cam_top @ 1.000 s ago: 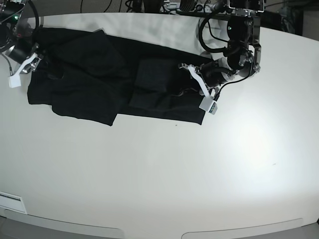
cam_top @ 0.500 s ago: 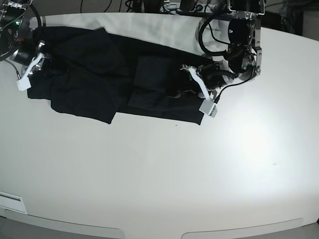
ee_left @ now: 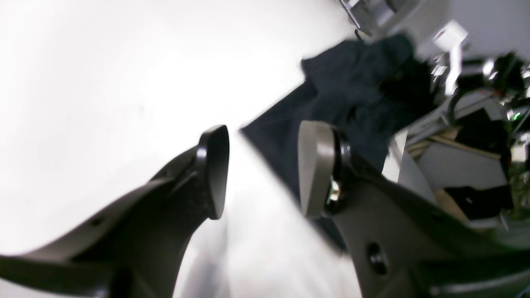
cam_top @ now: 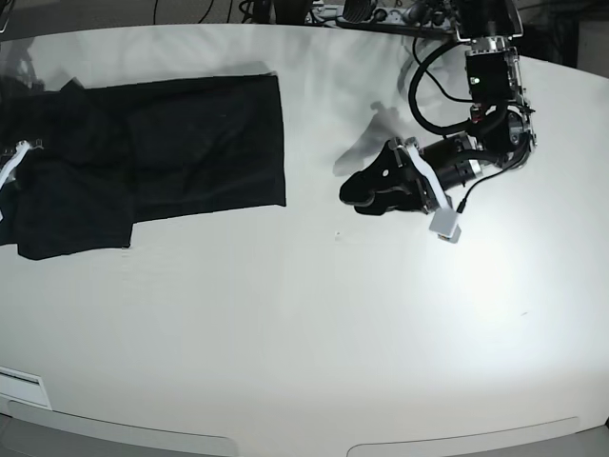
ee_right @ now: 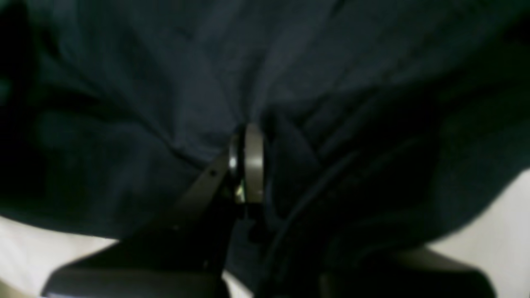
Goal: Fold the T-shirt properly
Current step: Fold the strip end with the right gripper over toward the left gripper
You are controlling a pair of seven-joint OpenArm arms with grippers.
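The black T-shirt lies spread across the left part of the white table, its straight right edge near the middle. At the table's left edge my right gripper is shut on the shirt's left end. The right wrist view shows dark cloth filling the frame, pinched at the grey pad. My left gripper hovers right of the shirt, apart from it. In the left wrist view its fingers stand open with nothing between them, and the T-shirt lies beyond.
Cables and equipment crowd the table's back edge. A white strip lies at the front left corner. The left arm's body rises at the back right.
The right gripper closed on the shirt's left end and dragged it left. The left gripper opened, let go of the cloth and now stands clear of it on the right.
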